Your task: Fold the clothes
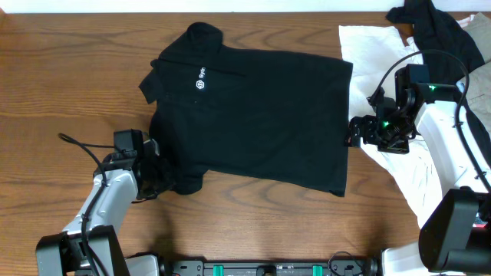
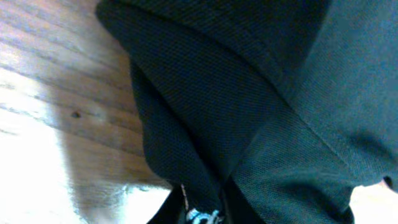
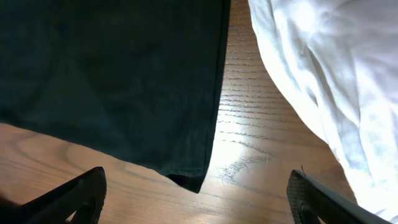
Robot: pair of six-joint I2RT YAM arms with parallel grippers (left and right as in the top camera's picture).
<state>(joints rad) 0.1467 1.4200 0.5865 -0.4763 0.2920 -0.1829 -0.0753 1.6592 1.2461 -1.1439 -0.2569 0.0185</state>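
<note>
Left gripper: nearest item, low at the near-left of the table. Its wrist view is filled with black knit that gathers into the narrow gap between its dark fingers. Jaws read as clamped on that fold. From overhead the fold belongs to the near sleeve, which is bunched against the gripper.

Polo shirt: lies front-up across the middle of the table, mostly flat, neck end toward the left arm's side and hem toward the right arm's side. Small white round logo faces up on the chest.

Right gripper: just beside the hem, on the side away from the shirt body. In its wrist view the two fingers stand wide apart at the lower corners with nothing between them. The near corner of the hem lies ahead of them on the wood, and a strip of bare wood separates it from the white cloth. Whether a fingertip touches the fabric cannot be told.

White cloth: wrinkled, spread under and beyond the right arm. Its far-left corner runs under the shirt's hem edge or meets it; which cannot be told.

Other black garment: heaped at the far-right corner, on top of the white cloth.
</note>
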